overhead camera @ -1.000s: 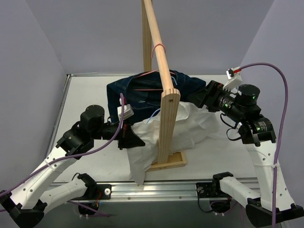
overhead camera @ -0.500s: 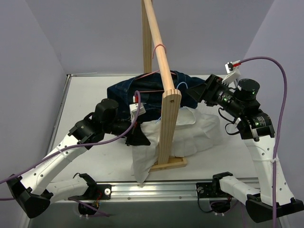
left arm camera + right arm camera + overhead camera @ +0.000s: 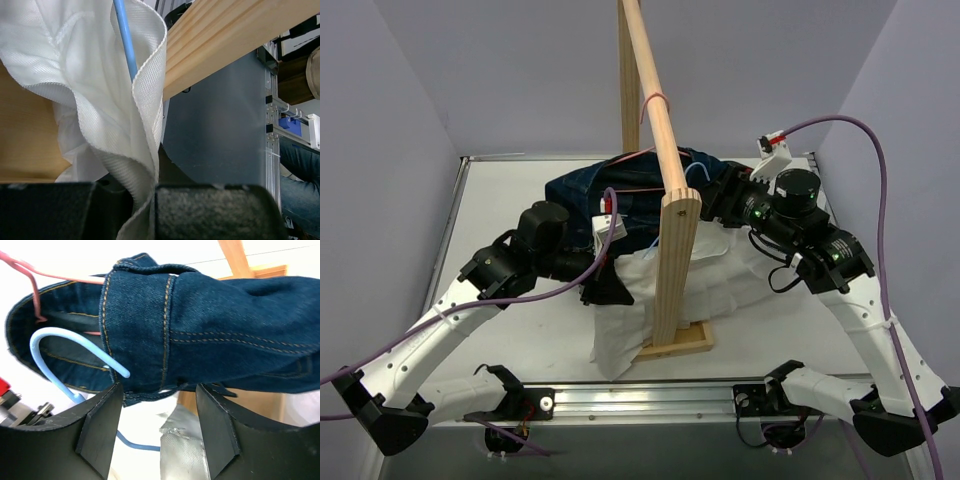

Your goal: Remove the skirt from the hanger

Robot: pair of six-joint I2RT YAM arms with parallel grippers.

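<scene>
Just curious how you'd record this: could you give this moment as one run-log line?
left pincer: shut on white woven cloth | right pincer: open, facing dark blue denim garment | light blue hanger hook: by the denim

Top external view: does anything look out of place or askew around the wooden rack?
Yes. The denim garment is bunched beneath the rod, the white garment drapes down from the left pincer, and the hook of the blue hanger is loose, hooked on nothing.

1 overhead, 2 close wrist views
</scene>
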